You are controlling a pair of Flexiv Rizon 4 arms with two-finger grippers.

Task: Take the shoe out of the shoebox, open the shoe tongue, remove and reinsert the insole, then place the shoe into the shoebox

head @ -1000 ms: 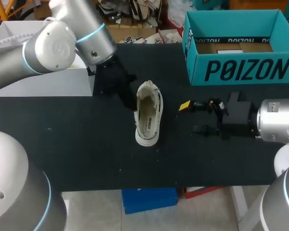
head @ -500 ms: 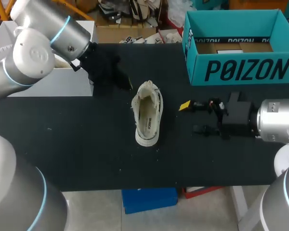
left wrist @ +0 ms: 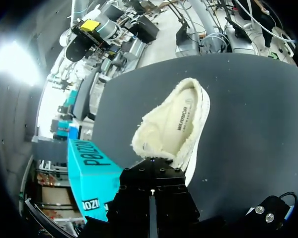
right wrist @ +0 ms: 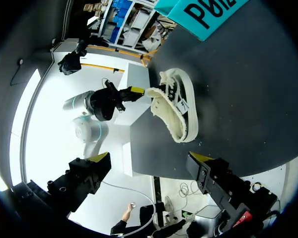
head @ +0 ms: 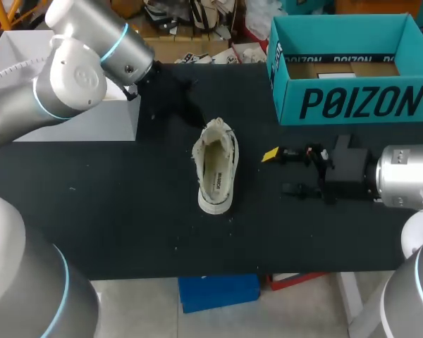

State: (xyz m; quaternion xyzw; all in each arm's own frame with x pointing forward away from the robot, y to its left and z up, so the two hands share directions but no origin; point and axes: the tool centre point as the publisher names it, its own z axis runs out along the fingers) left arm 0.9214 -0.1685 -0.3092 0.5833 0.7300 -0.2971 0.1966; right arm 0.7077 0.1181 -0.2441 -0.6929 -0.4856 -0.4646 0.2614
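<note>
A white low sneaker (head: 215, 172) stands on its sole mid-table, its mouth wide and the cream insole showing inside. My left gripper (head: 194, 116) hangs shut and empty beyond the shoe's far-left end, apart from it. In the left wrist view the gripper (left wrist: 152, 168) points at the shoe (left wrist: 176, 121) just ahead. My right gripper (head: 275, 171) hovers high to the shoe's right, open and holding nothing. In the right wrist view the gripper (right wrist: 149, 171) stands well short of the shoe (right wrist: 176, 109). The teal shoebox (head: 352, 102) stands open at the back right.
A white box (head: 70, 116) sits at the table's left, under my left arm. The black tabletop (head: 127, 211) has bare room in front of and to the left of the shoe. The shoebox (left wrist: 89, 168) shows beside the left gripper.
My left gripper has drawn back from the shoe's left side toward the far left, then shifted slightly right. The shoe's mouth has spread a little. The right arm has not moved.
</note>
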